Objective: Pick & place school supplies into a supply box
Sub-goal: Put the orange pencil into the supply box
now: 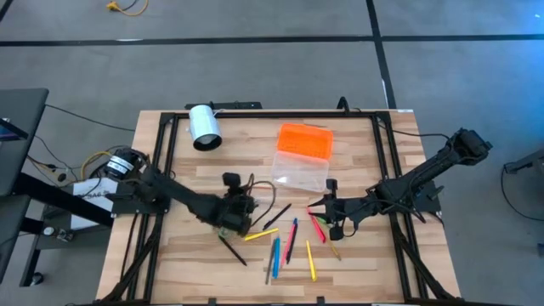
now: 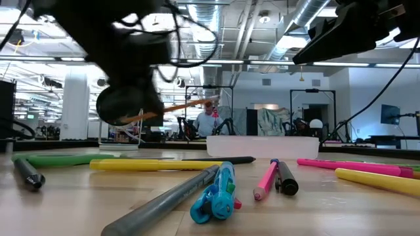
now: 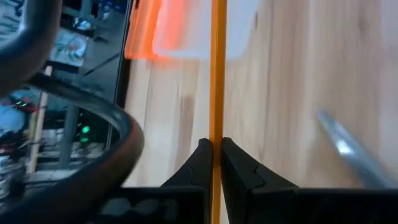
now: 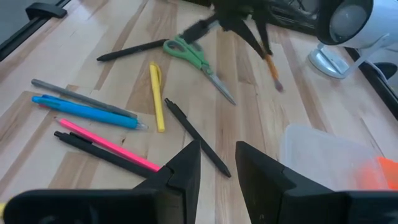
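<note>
An orange pencil [image 3: 216, 74] is pinched tight by the left fingers [image 3: 214, 163], above the worktop [image 1: 183, 170]. It could slip or swing before the box [image 1: 303, 159] is reached. The right fingers [image 4: 217, 171] are held open, empty.

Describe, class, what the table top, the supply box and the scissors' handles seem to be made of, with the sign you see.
Table top: wood, likely butcher-block, with pale planks, visible grain and joints.
Supply box: plastic, with a translucent clear body that the table shows through and a glossy orange lid.
Scissors: handles look like smooth green plastic; blades grey, probably metal.
</note>
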